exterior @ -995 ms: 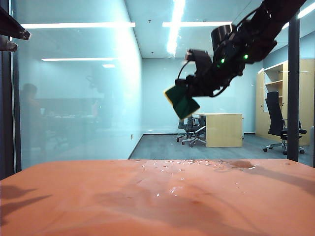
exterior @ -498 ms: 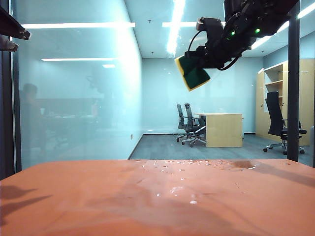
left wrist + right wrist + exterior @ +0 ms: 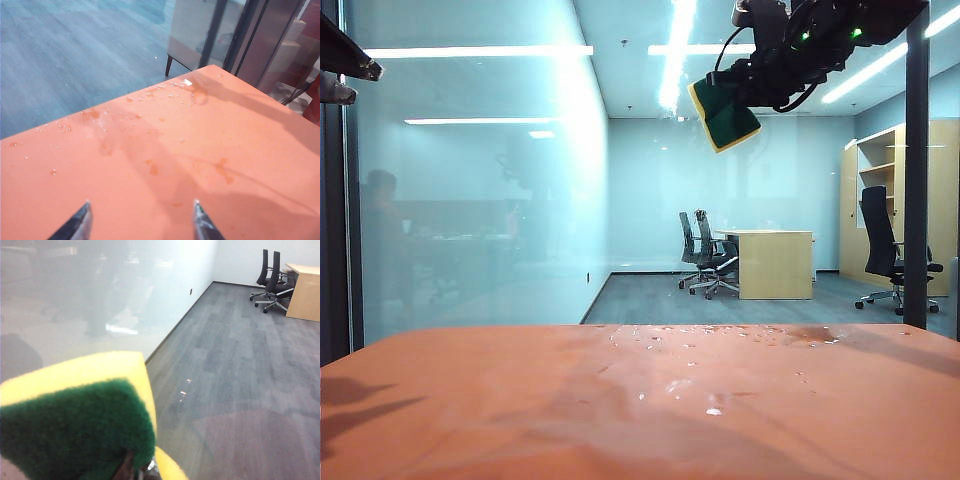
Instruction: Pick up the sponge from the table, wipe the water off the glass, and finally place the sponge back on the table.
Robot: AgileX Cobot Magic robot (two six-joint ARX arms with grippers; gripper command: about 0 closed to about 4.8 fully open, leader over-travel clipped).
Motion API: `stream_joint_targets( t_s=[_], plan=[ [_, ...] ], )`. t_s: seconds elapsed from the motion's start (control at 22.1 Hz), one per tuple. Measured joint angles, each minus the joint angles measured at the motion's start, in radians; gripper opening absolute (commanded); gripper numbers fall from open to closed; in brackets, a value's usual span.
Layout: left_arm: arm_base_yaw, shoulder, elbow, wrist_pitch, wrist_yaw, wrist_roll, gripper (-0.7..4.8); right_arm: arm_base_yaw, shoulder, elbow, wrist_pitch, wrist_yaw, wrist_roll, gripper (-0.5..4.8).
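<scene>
I find the sponge (image 3: 724,114) held high in the air by the right gripper (image 3: 752,88), up near the top of the exterior view and well above the table (image 3: 470,410); its dark green scouring layer faces the camera there, with the yellow foam showing as a thin rim along its edges. In the right wrist view the same sponge (image 3: 75,415) fills the near field, green layer and yellow body both visible, the jaws clenched on it (the fingers themselves are mostly hidden behind the foam). The sponge sits close against the glass (image 3: 480,180), though I cannot tell whether it touches the pane. On the orange table, water (image 3: 712,410) lies as scattered droplets towards the far edge, with a darker wet patch (image 3: 810,334) to the right. The left gripper (image 3: 140,225) hangs over the table with its two fingertips (image 3: 80,220) spread wide and nothing between them; droplets (image 3: 150,94) glisten beyond it near the table's edge. Through the pane I see a light wooden desk (image 3: 775,262) and office chairs (image 3: 705,255).
</scene>
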Motion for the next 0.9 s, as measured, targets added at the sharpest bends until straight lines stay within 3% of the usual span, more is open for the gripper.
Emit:
stream_joint_targets(
  t_s=[0.9],
  plan=[
    [0.0, -0.001, 0.0, -0.021, 0.0, 0.0, 2.38, 0.03, 0.144, -0.047, -0.168, -0.042, 0.009, -0.09]
  ],
)
